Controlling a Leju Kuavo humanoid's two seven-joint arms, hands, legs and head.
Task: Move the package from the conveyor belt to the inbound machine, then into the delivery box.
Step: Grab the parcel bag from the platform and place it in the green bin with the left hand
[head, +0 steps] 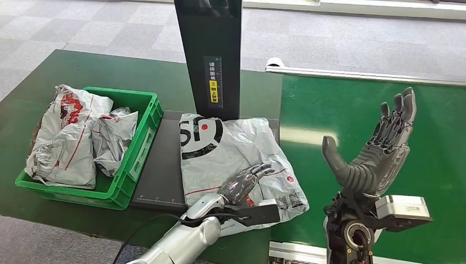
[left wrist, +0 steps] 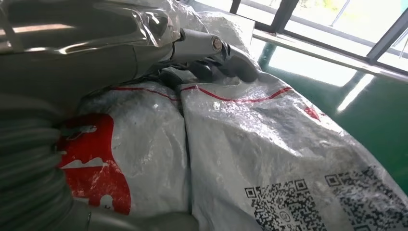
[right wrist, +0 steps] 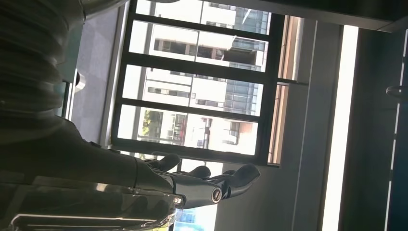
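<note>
Grey fingers of your left hand lie flat on the package, pressing its top; the left wrist view shows them stretched over the crinkled plastic, not curled round any edge, so you have a touch and no grasp. The package is a white-grey mailer bag with a black logo, a red line and printed codes at its near corner. It lies on the dark platform of the inbound machine, and its right part spills past the platform's edge toward the conveyor belt. The machine's black post stands upright just behind the bag, with a yellow label on its face.

Your right hand is raised above the green belt, palm turned inward, fingers straight and apart, thumb out to the side; it holds nothing and touches nothing. Its wrist view looks past the fingers at a window and buildings outside.

Left of the platform, touching its edge, you have the green box. Two other crumpled mailers with red print already lie in it, one large at the left and a smaller one beside it. Box and machine both rest on a dark green table, with grey carpet tiles beyond.
</note>
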